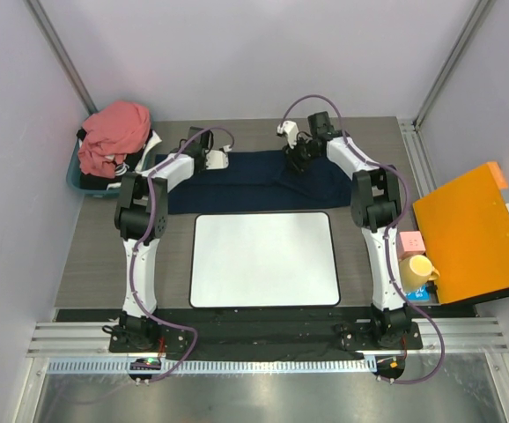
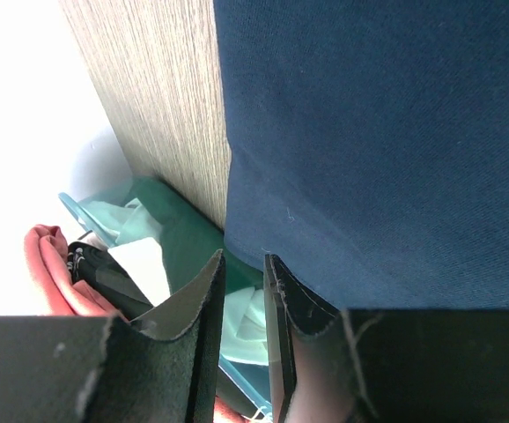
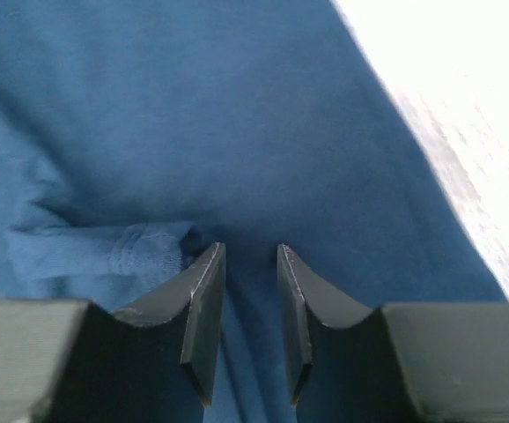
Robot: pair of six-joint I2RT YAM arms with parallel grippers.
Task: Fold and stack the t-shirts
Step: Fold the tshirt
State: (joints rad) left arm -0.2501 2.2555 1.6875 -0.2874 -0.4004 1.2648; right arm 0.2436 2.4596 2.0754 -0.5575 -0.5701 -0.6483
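The dark navy t-shirt [image 1: 246, 181] lies spread flat across the far part of the table, behind the white mat [image 1: 263, 260]. The salmon-pink t-shirt [image 1: 114, 132] is heaped on a teal bin [image 1: 74, 176] at the far left. My left gripper [image 1: 217, 160] sits at the navy shirt's far left edge. In the left wrist view [image 2: 244, 260] its jaws stand narrowly apart with nothing between them, beside the cloth [image 2: 369, 132]. My right gripper [image 1: 297, 159] is low over the shirt's far middle. In the right wrist view [image 3: 251, 251] it is slightly open over navy cloth [image 3: 237, 115].
A flat orange panel [image 1: 470, 233] leans at the right edge, with a pink box [image 1: 410, 242] and a yellow container [image 1: 416, 269] beside it. The teal bin [image 2: 175, 238] and salmon cloth [image 2: 43, 264] show just past the left fingers. Grey walls enclose the table.
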